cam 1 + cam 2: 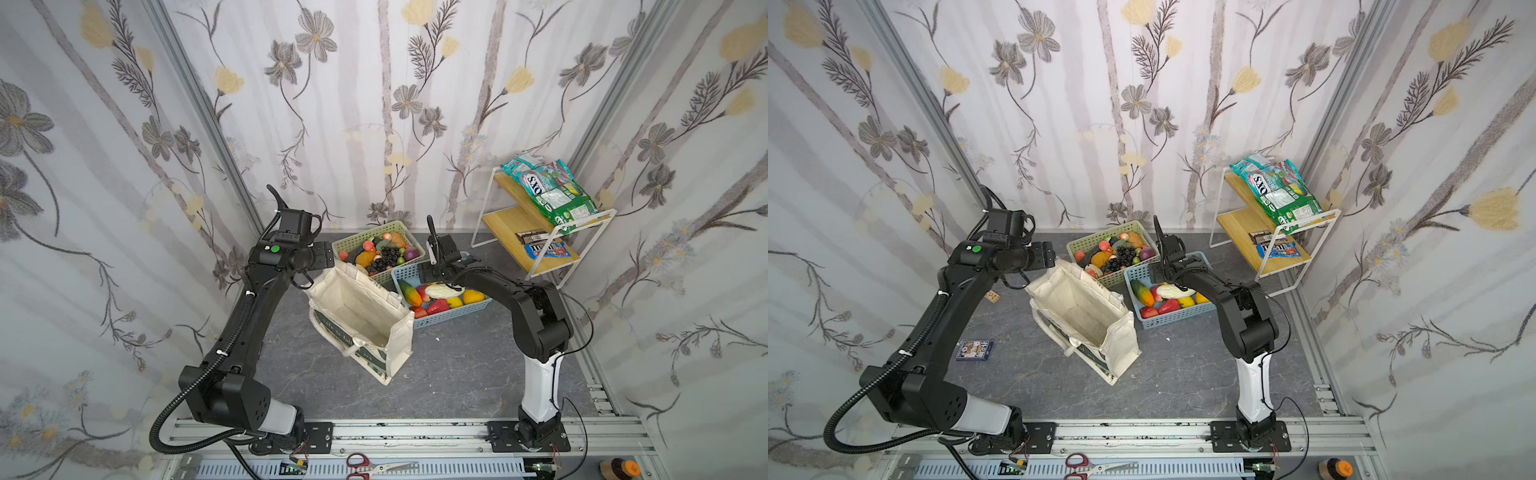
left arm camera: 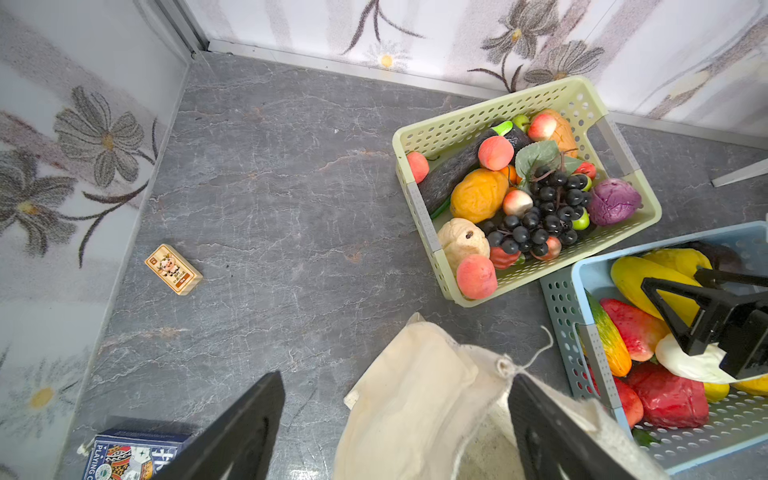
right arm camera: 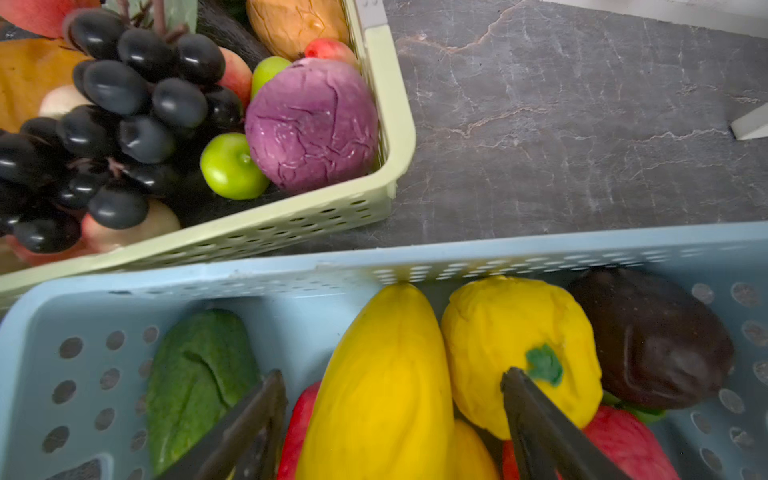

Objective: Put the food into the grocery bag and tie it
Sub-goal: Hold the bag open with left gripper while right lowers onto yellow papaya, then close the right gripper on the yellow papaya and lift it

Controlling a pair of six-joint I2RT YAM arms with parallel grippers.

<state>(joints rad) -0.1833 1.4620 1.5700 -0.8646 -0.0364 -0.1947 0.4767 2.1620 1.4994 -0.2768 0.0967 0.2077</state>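
Observation:
The grocery bag [image 1: 361, 316] [image 1: 1084, 316] stands open and tilted mid-table, a cream tote with nothing inside. Food fills two baskets behind it. The pale green basket [image 1: 374, 227] holds black grapes [image 2: 540, 216], peaches and a purple cabbage [image 3: 311, 124]. The blue basket [image 1: 453, 318] holds a long yellow fruit [image 3: 386, 374], a yellow pepper [image 3: 511, 332] and red pieces. My left gripper [image 2: 395, 376] [image 1: 328, 259] is open, its jaws either side of the bag's far rim. My right gripper [image 3: 392, 374] [image 1: 428, 276] is open, low in the blue basket, astride the long yellow fruit.
A white wire rack [image 1: 490, 199] with wooden shelves at the back right carries snack packets [image 1: 552, 195]. A playing-card box [image 1: 973, 349] and a small wooden block [image 2: 173, 269] lie left of the bag. Scissors [image 1: 374, 465] rest on the front rail.

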